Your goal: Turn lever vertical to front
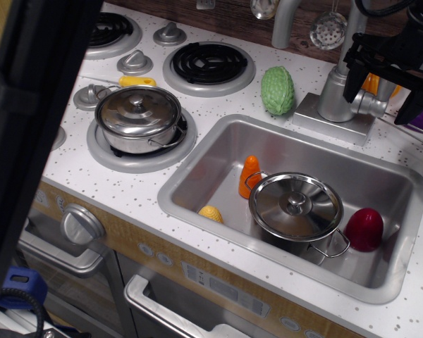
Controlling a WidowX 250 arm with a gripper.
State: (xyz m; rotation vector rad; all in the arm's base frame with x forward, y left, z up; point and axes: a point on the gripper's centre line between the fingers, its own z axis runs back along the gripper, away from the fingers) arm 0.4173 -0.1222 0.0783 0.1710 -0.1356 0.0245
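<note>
The lever (369, 104) is a small silver-grey handle that sticks out to the right from the short faucet column (335, 88) behind the sink. My black gripper (385, 95) hangs over it from the upper right. Its jaws stand apart, one finger (353, 76) by the column and the other finger (417, 105) to the right of the lever. The lever's tip lies between the fingers, and I cannot tell if either finger touches it. An orange object behind the gripper is mostly hidden.
The sink (197, 169) holds a lidded steel pot (296, 205), an orange carrot (249, 176), a yellow piece (211, 213) and a dark red piece (364, 229). A green vegetable (278, 90) lies left of the faucet base (324, 120). Another lidded pot (138, 116) sits on a burner. A dark bar (35, 141) blocks the left.
</note>
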